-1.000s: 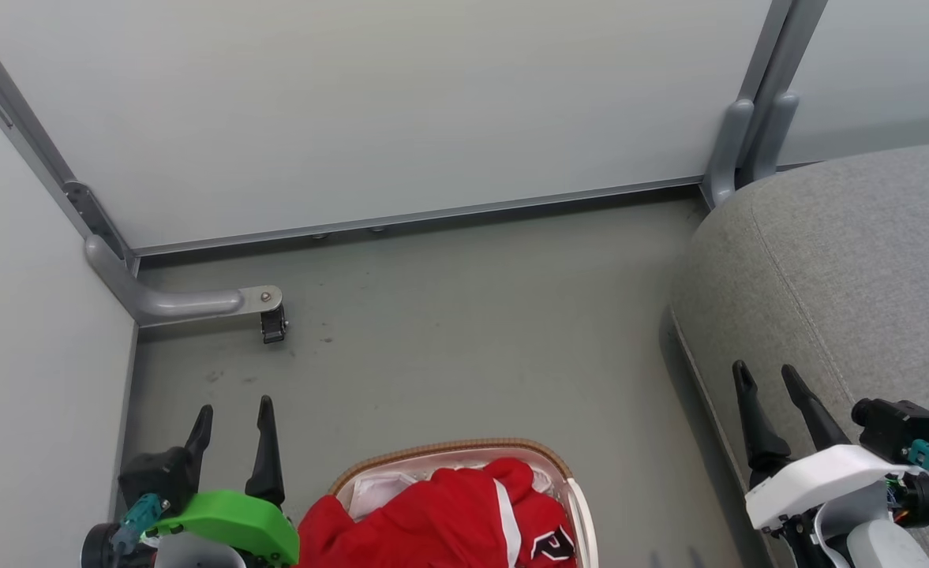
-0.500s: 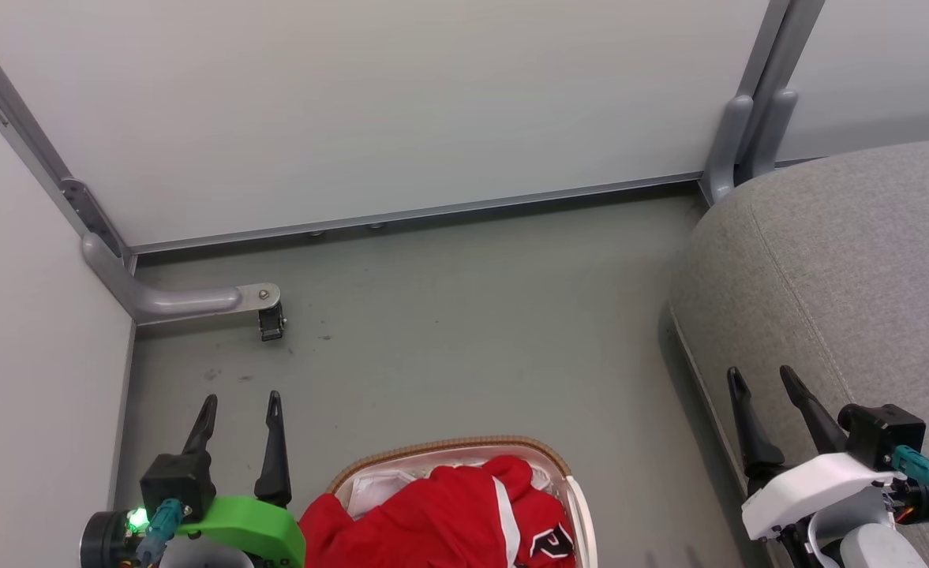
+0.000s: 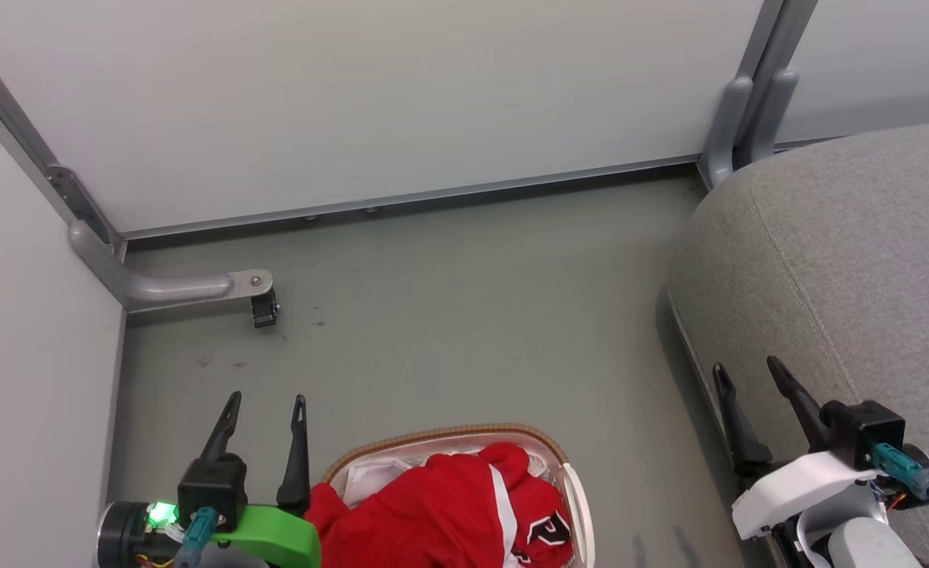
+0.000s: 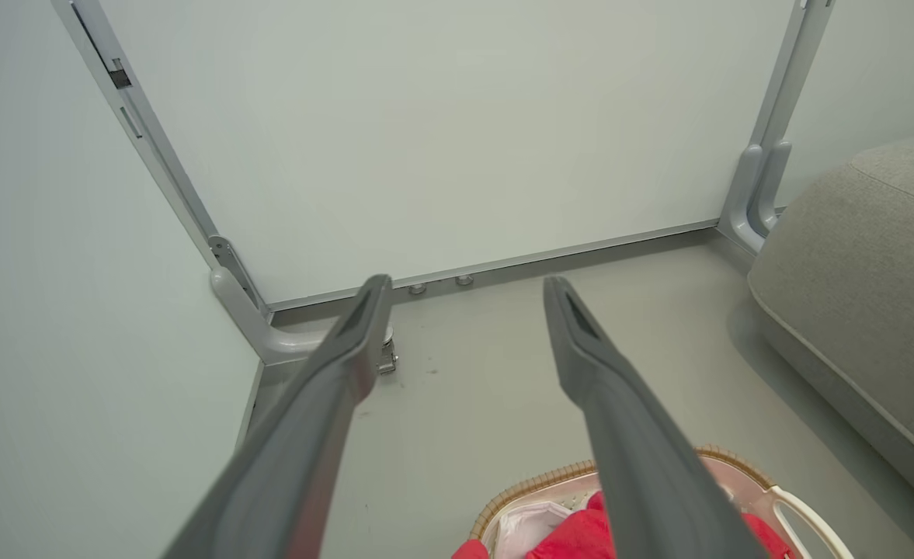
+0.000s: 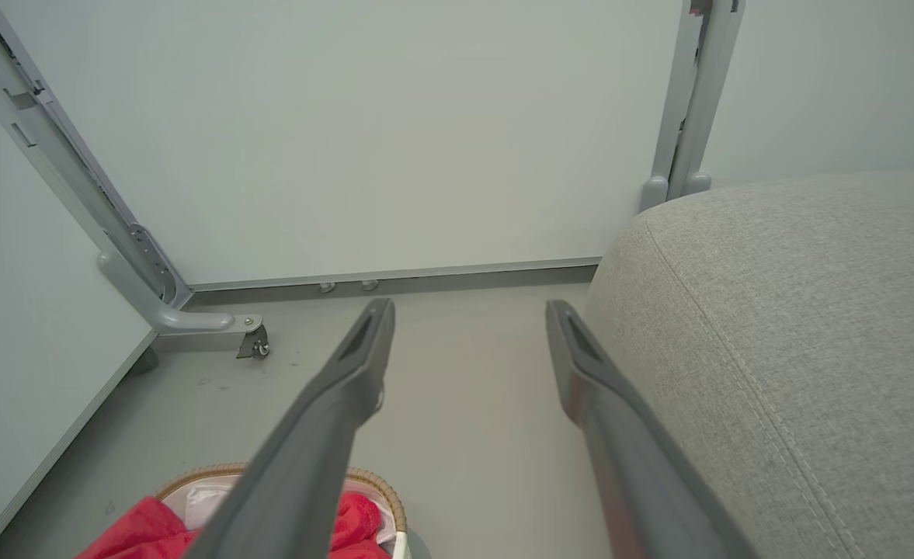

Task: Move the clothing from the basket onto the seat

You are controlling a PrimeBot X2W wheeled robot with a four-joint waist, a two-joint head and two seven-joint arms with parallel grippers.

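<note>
Fingers (image 3: 296, 450) parted on both sides, gripping nothing. Left gripper (image 3: 267, 398) low at the left of the head view, just beside the basket's left end, tips over bare floor. Right gripper (image 3: 745, 364) low at the right, spread about as wide, tips against the front edge of the seat as seen from above; touching it or merely over it, impossible to tell.

Clothing (image 3: 432, 521) heaped in the basket (image 3: 448, 433), red with a white stripe and a black-and-white emblem (image 3: 541, 530) toward the right. One red fold spilling over the left rim, close against the green mount (image 3: 271, 535) of the left wrist. Near part of heap and basket cut off by the bottom edge of the head view; number of garments not to be made out. White lining (image 3: 369, 477) showing at the far end under the tan rim. In both wrist views, a sliver of red and woven rim at the bottom edge, partly behind a blurred finger.

Seat (image 3: 851, 260) to the right of the basket, apart from it across a strip of floor (image 3: 464, 315); grey, seamed, running out of frame to the right. Beyond, pale partition panels (image 3: 369, 102) on a grey frame, with a small castor (image 3: 264, 309) on a bracket foot near the left corner.
</note>
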